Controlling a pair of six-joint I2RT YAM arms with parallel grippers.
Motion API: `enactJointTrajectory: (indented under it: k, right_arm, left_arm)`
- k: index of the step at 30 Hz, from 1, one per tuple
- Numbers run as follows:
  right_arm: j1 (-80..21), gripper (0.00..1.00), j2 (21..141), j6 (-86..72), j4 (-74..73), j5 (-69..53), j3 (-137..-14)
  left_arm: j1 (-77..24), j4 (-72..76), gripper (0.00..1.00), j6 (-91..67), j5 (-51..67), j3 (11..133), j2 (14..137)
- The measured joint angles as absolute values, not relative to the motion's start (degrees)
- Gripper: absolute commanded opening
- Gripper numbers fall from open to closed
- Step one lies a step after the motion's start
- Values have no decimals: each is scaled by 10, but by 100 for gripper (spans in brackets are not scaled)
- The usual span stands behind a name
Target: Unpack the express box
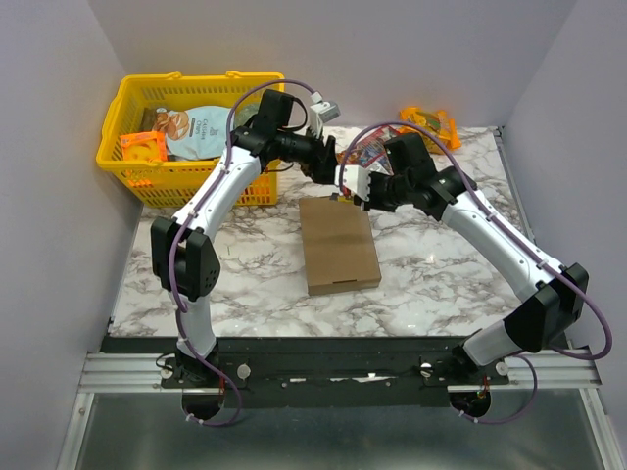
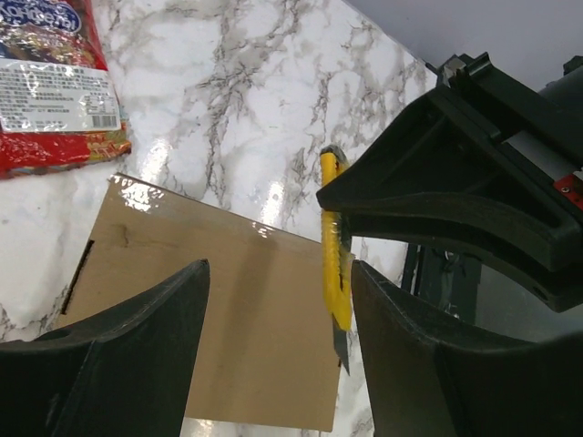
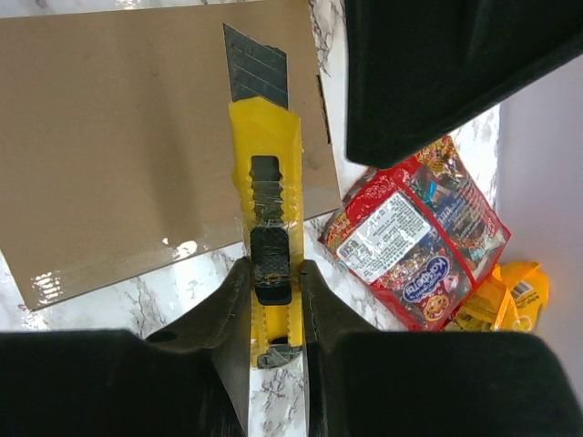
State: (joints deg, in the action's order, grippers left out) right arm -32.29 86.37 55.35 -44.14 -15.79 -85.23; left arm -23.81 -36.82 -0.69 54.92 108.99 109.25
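Both pincers hover by the far short end of our flat brown cardboard express box (image 1: 338, 245): right pincer (image 3: 273, 291) grasps a yellow utility knife (image 3: 264, 182), left pincer (image 2: 279, 273) hangs released.

I see the express box (image 1: 339, 245) lying flat and closed near the middle of the marble tabletop (image 1: 431, 284). Its long side runs away from the arm bases, turned slightly. It is plain brown, unmarked cardboard, with a glossy strip along its right edge and a narrow slit near one far corner.
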Motion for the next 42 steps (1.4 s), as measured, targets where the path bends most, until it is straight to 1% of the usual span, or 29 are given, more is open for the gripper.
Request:
enactJointTrajectory:
  k: [6, 9, 10, 13, 24, 25, 27, 28, 29, 30, 32, 33, 34, 36, 37, 38, 39, 40, 42]
  right_arm:
    - [-324, 6, 865, 549, -424, -131, -861]
    - [-326, 6, 866, 548, -416, -125, -867]
    - [-326, 6, 866, 548, -415, -125, -870]
    - [-330, 6, 866, 549, -410, -124, -876]
    - [-342, 5, 867, 549, -397, -108, -876]
    - [-344, 5, 867, 550, -394, -107, -876]
    - [-347, 5, 869, 551, -390, -104, -876]
    - [-349, 5, 871, 552, -389, -100, -876]
    - [-349, 5, 874, 553, -388, -98, -876]
    - [-349, 5, 875, 554, -387, -97, -876]
    - [-350, 5, 876, 554, -385, -97, -876]
    - [-351, 8, 877, 552, -385, -97, -876]
    - [-350, 23, 877, 549, -385, -98, -876]
    - [-347, 47, 876, 539, -388, -104, -880]
    - [-341, 71, 876, 531, -392, -119, -886]
    - [-324, 85, 876, 508, -400, -147, -898]
    - [-312, 94, 876, 479, -404, -172, -912]
    - [-293, 96, 876, 452, -407, -207, -930]
    - [-243, 96, 880, 376, -412, -274, -982]
  left_arm:
    - [-240, -385, 66, -7, 562, 1090, 1093]
    - [-241, -391, 61, -7, 564, 1090, 1094]
    - [-241, -392, 56, -7, 564, 1090, 1095]
    - [-241, -392, 49, -7, 564, 1090, 1098]
    - [-244, -404, 35, -7, 604, 1105, 1125]
    - [-245, -405, 29, -7, 609, 1108, 1129]
    - [-245, -408, 22, -8, 620, 1116, 1137]
    - [-245, -411, 11, -5, 626, 1120, 1140]
    - [-245, -413, 4, -3, 629, 1122, 1142]
    - [-245, -416, 0, -3, 630, 1124, 1144]
    - [-243, -421, 0, 6, 633, 1128, 1148]
    - [-242, -423, 0, 11, 635, 1130, 1149]
    - [-242, -426, 0, 18, 637, 1132, 1149]
    - [-242, -435, 0, 38, 639, 1139, 1150]
    - [-241, -441, 0, 47, 641, 1144, 1150]
    - [-239, -444, 0, 57, 645, 1152, 1151]
    - [-234, -443, 0, 63, 649, 1160, 1151]
    - [-232, -441, 0, 69, 655, 1167, 1151]
    - [-223, -428, 0, 68, 667, 1168, 1146]
